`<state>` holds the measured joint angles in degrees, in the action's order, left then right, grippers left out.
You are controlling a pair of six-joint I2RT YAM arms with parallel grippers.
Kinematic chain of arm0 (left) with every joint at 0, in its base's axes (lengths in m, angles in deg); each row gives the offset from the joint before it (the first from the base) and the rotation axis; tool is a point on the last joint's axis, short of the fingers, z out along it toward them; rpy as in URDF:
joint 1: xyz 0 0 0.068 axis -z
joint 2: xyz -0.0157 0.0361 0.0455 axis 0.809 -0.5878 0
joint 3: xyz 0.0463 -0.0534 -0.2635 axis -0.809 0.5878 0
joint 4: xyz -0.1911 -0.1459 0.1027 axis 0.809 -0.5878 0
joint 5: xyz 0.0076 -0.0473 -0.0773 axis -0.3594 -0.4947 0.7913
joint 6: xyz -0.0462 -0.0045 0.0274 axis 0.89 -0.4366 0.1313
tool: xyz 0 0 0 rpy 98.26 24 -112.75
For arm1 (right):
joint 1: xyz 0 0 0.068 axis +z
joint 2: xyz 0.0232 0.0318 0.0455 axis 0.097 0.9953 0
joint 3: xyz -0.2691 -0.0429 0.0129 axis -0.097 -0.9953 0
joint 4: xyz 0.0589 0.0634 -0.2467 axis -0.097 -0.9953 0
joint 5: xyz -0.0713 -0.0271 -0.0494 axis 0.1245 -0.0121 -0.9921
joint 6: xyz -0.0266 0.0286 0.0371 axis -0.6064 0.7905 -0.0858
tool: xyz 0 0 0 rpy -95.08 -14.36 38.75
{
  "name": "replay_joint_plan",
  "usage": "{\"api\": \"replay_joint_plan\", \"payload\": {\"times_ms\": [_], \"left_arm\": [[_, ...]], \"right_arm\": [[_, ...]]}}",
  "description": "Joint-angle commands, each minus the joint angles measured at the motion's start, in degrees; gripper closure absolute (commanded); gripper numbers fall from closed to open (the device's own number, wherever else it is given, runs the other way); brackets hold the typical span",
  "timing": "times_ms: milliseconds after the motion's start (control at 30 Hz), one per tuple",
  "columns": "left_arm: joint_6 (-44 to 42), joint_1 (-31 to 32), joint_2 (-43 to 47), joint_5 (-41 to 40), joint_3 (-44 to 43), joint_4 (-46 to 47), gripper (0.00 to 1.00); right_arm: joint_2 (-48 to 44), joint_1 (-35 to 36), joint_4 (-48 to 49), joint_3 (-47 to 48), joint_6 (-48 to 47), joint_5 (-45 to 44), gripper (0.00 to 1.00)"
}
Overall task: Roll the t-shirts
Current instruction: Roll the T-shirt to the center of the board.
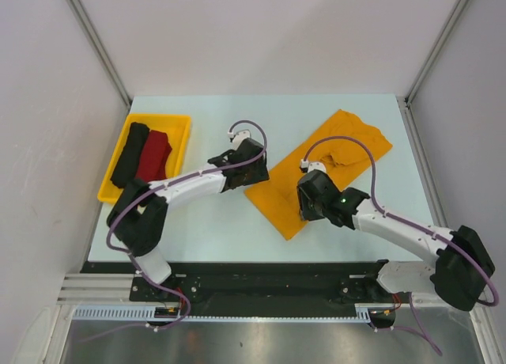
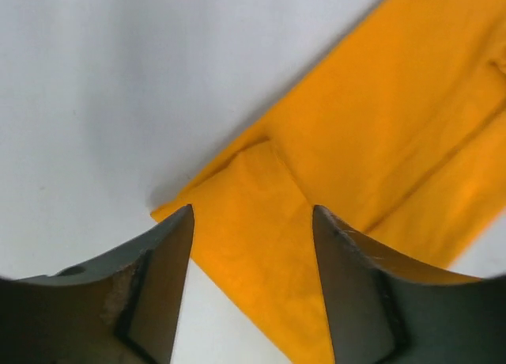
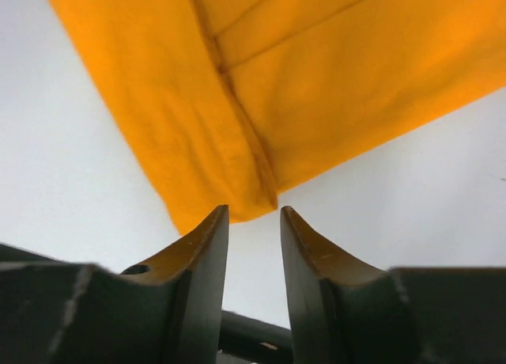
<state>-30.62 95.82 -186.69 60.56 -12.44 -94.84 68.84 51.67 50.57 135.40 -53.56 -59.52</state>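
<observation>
The mustard t-shirt [image 1: 332,170] lies folded into a long strip, diagonal across the right half of the table. My left gripper [image 1: 259,176] is open above the strip's left edge; in the left wrist view [image 2: 253,218] its jaws straddle a folded corner of the shirt [image 2: 356,142] without closing on it. My right gripper [image 1: 304,215] is at the strip's near end. In the right wrist view [image 3: 253,214] its jaws stand narrowly apart and empty, with the shirt's corner [image 3: 237,103] just beyond the tips. A black roll [image 1: 130,152] and a dark red roll [image 1: 156,154] lie in the tray.
The bright yellow plastic tray [image 1: 178,127] stands at the table's left side. Grey walls with metal posts close in the table on the left, back and right. The table's near edge runs just below the shirt's near end.
</observation>
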Motion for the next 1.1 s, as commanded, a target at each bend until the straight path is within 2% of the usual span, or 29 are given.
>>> {"api": "replay_joint_plan", "payload": {"times_ms": [0,67,100,200,267,400,600,800,1067], "left_arm": [[-1.7,0.5,8.6,3.9,5.8,4.0,0.40],[-0.6,1.0,10.3,7.4,9.6,7.1,0.60],[0.6,1.2,10.7,8.8,10.8,8.4,0.75],[1.9,2.1,9.8,14.1,13.0,13.6,0.94],[1.8,2.6,8.1,16.5,12.8,15.7,1.00],[2.6,3.8,5.0,20.5,13.2,18.7,1.00],[3.7,3.8,0.5,23.2,15.1,23.5,1.00],[3.3,3.3,-2.9,21.0,15.3,22.3,1.00],[0.0,-1.2,-1.5,17.7,13.6,17.5,0.99]], "right_arm": [[-1.9,2.1,0.0,1.9,2.9,2.1,0.67],[-0.2,6.5,2.8,1.9,4.1,1.6,0.72],[1.9,7.3,3.5,1.9,5.3,0.9,0.73],[6.8,8.5,4.9,1.8,7.4,0.0,0.80],[8.1,8.4,5.5,0.8,8.2,-1.3,0.82],[9.1,5.9,7.4,-2.8,9.8,-1.0,0.84],[10.7,6.0,9.4,-6.2,12.0,-0.1,0.86],[9.1,6.2,8.3,-7.0,12.6,-0.4,0.86],[8.8,6.3,8.8,-8.8,12.4,0.0,0.87]]}}
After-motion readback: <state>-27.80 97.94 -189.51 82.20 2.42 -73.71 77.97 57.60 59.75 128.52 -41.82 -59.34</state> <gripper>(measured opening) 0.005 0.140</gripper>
